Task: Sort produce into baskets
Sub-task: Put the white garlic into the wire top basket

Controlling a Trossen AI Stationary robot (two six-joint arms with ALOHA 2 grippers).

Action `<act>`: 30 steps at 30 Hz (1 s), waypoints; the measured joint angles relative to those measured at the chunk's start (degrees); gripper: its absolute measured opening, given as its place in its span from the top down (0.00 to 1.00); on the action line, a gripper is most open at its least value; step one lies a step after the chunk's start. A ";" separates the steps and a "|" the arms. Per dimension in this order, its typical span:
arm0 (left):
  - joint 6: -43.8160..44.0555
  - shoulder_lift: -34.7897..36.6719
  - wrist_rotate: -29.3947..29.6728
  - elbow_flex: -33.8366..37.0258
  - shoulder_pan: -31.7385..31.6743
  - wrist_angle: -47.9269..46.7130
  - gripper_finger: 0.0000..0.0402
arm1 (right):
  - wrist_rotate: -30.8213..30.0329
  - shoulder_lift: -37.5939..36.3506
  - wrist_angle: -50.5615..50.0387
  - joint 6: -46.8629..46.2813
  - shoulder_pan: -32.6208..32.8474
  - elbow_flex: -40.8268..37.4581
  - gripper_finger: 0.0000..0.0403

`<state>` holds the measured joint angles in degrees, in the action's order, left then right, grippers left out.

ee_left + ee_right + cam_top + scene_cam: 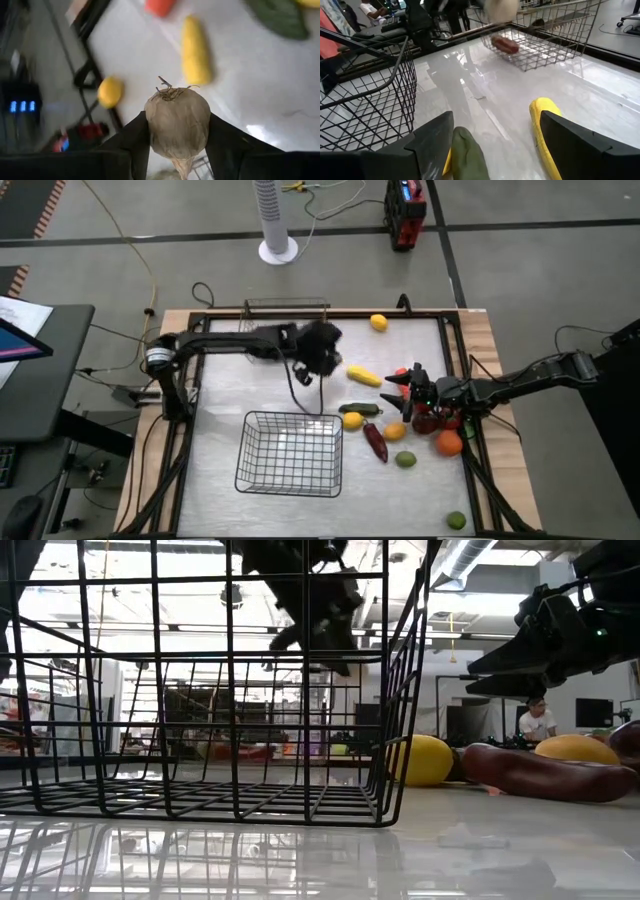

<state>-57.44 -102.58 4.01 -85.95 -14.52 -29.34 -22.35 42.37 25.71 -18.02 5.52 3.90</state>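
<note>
My left gripper [320, 345] hangs above the table's middle, shut on a round tan bulb [177, 122] with a dry tuft on top. My right gripper [403, 383] is open and empty, low over the produce at the right. In the right wrist view [495, 125] its fingers stand on either side of a gap between a long green piece [467, 155] and a long yellow piece [545, 130]. One wire basket [290, 452] stands near the table's front middle. A second basket [285, 310] stands at the far edge and holds a long red piece [506, 45]. My left gripper pinches the tan bulb between its two fingers, one on each of its opposite sides [150, 125]. The tufted end [170, 90] points away from the wrist. The bulb is lifted clear of the table, as the right wrist view [500, 7] also shows.
Loose produce lies at the right: a lemon [379, 322], a long yellow piece [363, 376], a dark red long piece [375, 440], a green round one [405, 459], an orange [449, 443], red ones [430, 420], and a green one [456, 520] near the front edge.
</note>
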 joint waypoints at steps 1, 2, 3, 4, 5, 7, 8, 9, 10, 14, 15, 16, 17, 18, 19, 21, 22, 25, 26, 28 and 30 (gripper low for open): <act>2.05 1.03 0.12 -0.01 -0.88 -0.46 0.64 | 0.00 0.00 -0.02 0.00 0.00 0.00 0.20; 3.95 2.01 -0.53 -0.11 -1.77 -0.79 0.64 | 0.00 0.00 -0.08 0.00 0.00 0.00 0.20; 5.98 2.96 -1.81 -0.19 -2.71 -1.16 0.64 | 0.00 0.00 -0.11 0.00 0.00 0.00 0.20; 8.01 3.74 -3.73 -0.22 -3.59 -1.86 0.64 | 0.00 -0.02 -0.11 0.00 0.00 0.00 0.20; 10.18 4.29 -6.62 -0.20 -4.40 -2.30 0.64 | 0.00 0.00 -0.10 0.00 0.00 0.00 0.20; 14.04 4.77 -13.72 -0.20 -5.75 -2.17 0.64 | 0.00 0.00 -0.09 0.01 0.00 0.00 0.20; 15.27 4.92 -16.29 -0.20 -6.02 -2.19 0.64 | -0.02 0.00 -0.06 0.02 0.00 0.00 0.20; 16.23 5.09 -17.11 -0.20 -6.06 -2.19 0.64 | -0.02 0.00 0.00 0.02 0.00 0.00 0.20; 16.60 5.23 -16.13 -0.20 -6.10 -2.21 0.64 | -0.04 0.00 0.02 0.02 -0.04 0.00 0.20; 15.85 5.28 -5.61 -0.17 -6.90 -6.47 0.64 | -0.04 0.00 0.07 -0.09 -0.04 0.00 0.20; 15.67 5.11 -4.02 -0.17 -7.49 -7.86 0.64 | -0.04 0.00 0.05 -0.11 -0.01 0.00 0.20; 15.66 5.09 -3.25 -0.17 -8.28 -9.41 0.64 | -0.04 0.00 0.07 -0.11 0.03 0.00 0.20; 15.87 5.07 -3.06 -0.17 -9.09 -11.28 0.64 | -0.06 0.00 0.06 -0.11 0.07 0.00 0.20; 16.42 5.07 -2.87 -0.16 -9.92 -13.06 0.64 | -0.07 0.00 0.07 -0.11 0.07 0.00 0.20; 16.95 5.07 -2.64 -0.15 -10.75 -14.25 0.64 | -0.07 -0.02 0.06 -0.11 0.07 0.00 0.20; 19.30 5.05 -0.79 -0.13 -12.42 -15.28 0.63 | -0.07 0.00 0.07 -0.09 0.06 0.00 0.20; 20.14 5.05 -0.47 -0.13 -13.26 -15.46 0.62 | -0.09 0.00 0.07 -0.09 0.02 0.00 0.20; 20.64 5.05 -1.40 -0.13 -15.16 -16.56 0.56 | -0.09 0.00 0.09 -0.07 -0.11 0.00 0.20; 20.66 5.02 -2.14 -0.13 -15.53 -16.55 0.53 | -0.07 -0.01 0.11 -0.07 -0.11 0.00 0.20; 20.48 5.02 -4.44 -0.13 -15.85 -16.52 0.46 | -0.07 -0.02 0.11 -0.07 -0.11 0.00 0.20; 20.35 5.02 -6.14 -0.13 -15.84 -16.36 0.41 | -0.07 -0.02 0.11 -0.02 -0.11 0.00 0.20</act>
<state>-37.09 -97.56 -2.13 -86.08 -30.36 -45.70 -22.41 42.35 25.82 -18.04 5.41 3.90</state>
